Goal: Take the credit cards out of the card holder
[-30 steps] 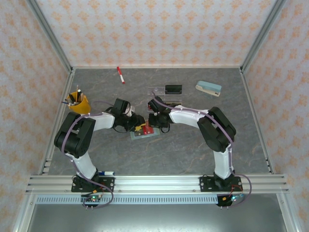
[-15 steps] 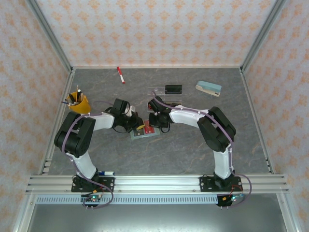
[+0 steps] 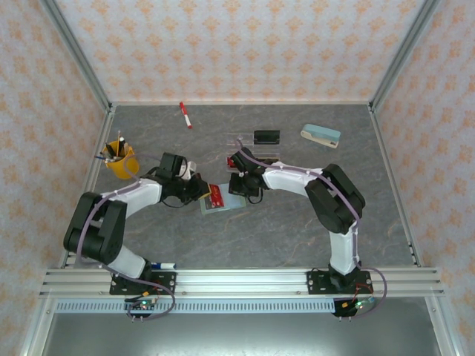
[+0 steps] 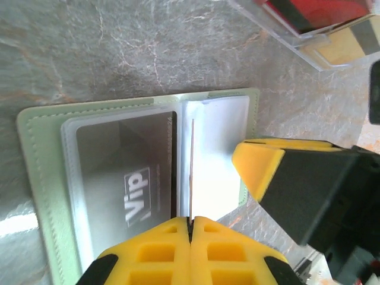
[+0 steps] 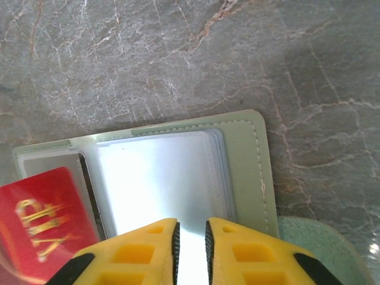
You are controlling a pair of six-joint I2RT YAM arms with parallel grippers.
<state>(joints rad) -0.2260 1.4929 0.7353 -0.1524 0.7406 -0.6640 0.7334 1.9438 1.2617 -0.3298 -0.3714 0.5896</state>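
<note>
Left gripper (image 4: 191,221) pinches a red credit card (image 5: 41,228) edge-on above the open card holder (image 4: 41,178); a second Vip card (image 4: 133,190) sits in its left pocket. Right gripper (image 5: 190,234), fingers nearly together, rests on its clear sleeve (image 5: 160,178); grip indeterminate.

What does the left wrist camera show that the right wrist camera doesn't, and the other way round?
Left wrist: a grey Vip card in a clear pocket, the clear tray, and the right arm's yellow fingers at the edge of the card holder. Right wrist: the red card, face up with gold lettering. Both: the open green card holder lying on the marble table.
</note>
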